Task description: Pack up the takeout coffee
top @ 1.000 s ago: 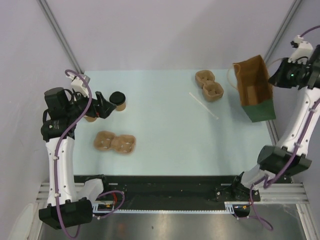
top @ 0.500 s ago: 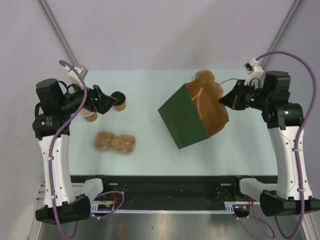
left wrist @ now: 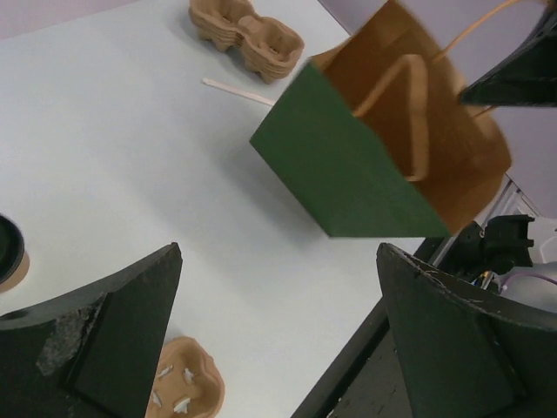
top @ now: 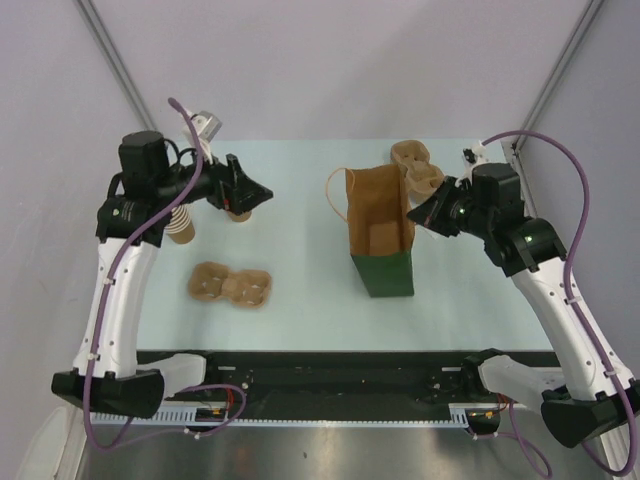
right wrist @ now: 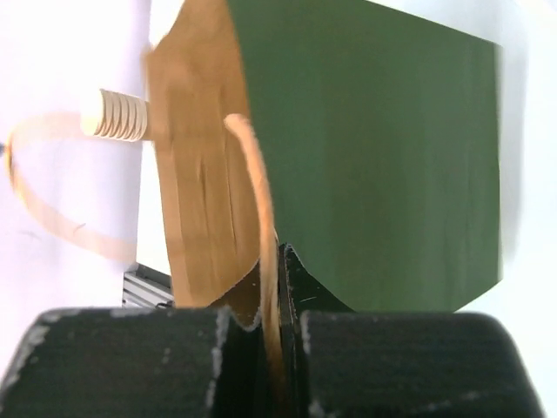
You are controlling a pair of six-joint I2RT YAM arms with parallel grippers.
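The takeout coffee (top: 238, 214), a small brown cup with a black lid, stands on the table's left side, and only its lid edge (left wrist: 7, 251) shows in the left wrist view. My left gripper (top: 250, 193) hovers above it, wide open (left wrist: 278, 348), with nothing between the fingers. A brown paper bag (top: 380, 215) with a green lower part (left wrist: 348, 174) is at centre right, its mouth facing up. My right gripper (top: 420, 212) is shut (right wrist: 280, 261) on the bag's handle at its rim. Whether the bag rests on the table I cannot tell.
A stack of pale lidless cups (top: 182, 225) stands left of the coffee. One pulp cup carrier (top: 230, 285) lies near the front left, and stacked carriers (top: 418, 165) lie behind the bag. A thin white stick (left wrist: 235, 87) lies by them.
The right arm has swung the bag from a tilted pose to mouth-up. The left gripper has moved right over the coffee, still open.
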